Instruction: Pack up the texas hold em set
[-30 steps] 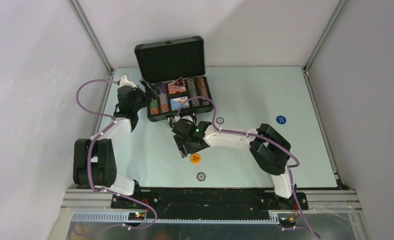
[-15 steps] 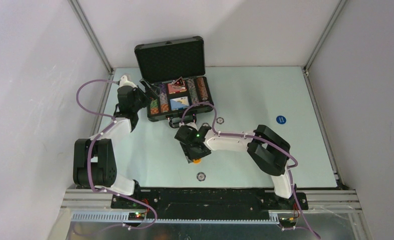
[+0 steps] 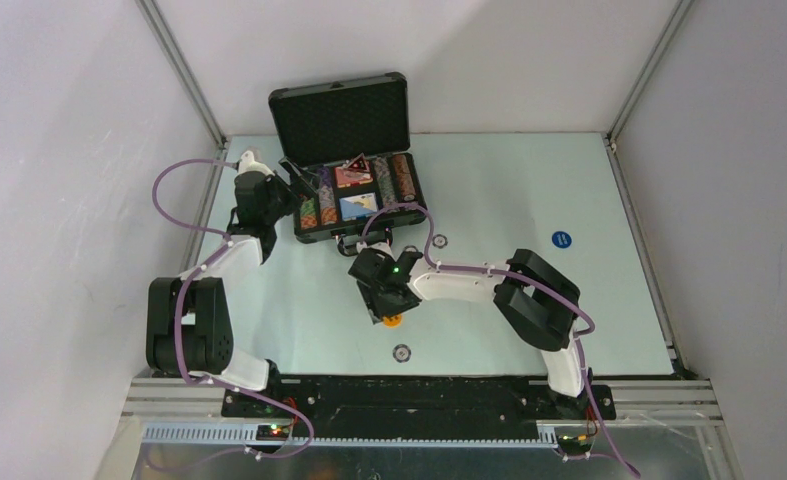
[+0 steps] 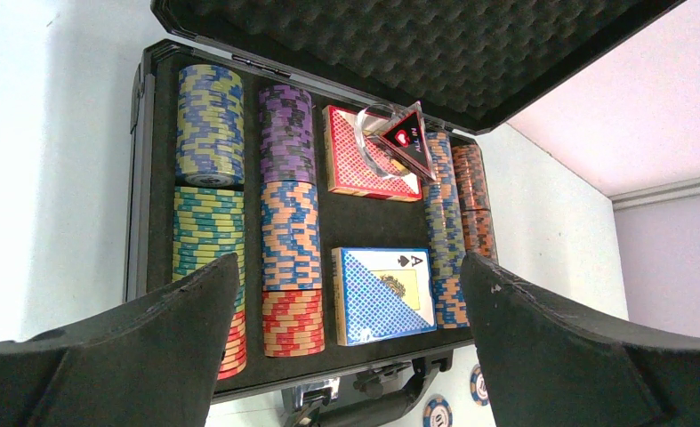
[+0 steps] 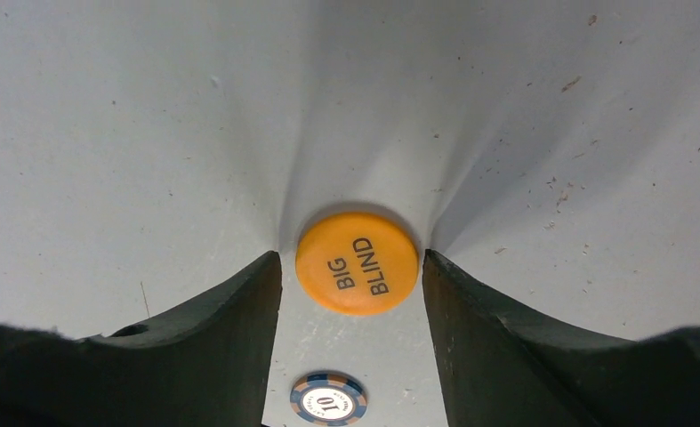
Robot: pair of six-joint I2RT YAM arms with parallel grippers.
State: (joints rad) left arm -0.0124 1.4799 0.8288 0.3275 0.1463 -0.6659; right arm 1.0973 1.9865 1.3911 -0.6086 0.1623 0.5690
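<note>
The texas hold em set's black case (image 3: 341, 118) stands open at the back of the table, its foam lid (image 4: 399, 44) upright. Inside are rows of multicoloured chips (image 4: 288, 205), a red-patterned deck (image 4: 355, 165), a blue deck (image 4: 382, 294) and a dark triangular marker (image 4: 408, 138) leaning on a clear round button. My left gripper (image 4: 348, 262) hovers open at the case's left front (image 3: 287, 188), holding nothing. My right gripper (image 5: 351, 258) is down at the table (image 3: 384, 312), its fingers straddling the orange BIG BLIND button (image 5: 357, 262) with slim gaps on both sides.
A loose "10" chip (image 5: 328, 400) lies just nearer to the arm bases than the orange button (image 3: 393, 321). Another chip (image 3: 436, 241) sits by the case's handle (image 4: 390, 405), and a blue round button (image 3: 561, 240) lies far right.
My right gripper has come toward the near edge and down over the orange button, and its jaws have narrowed around it. The left arm has not moved.
</note>
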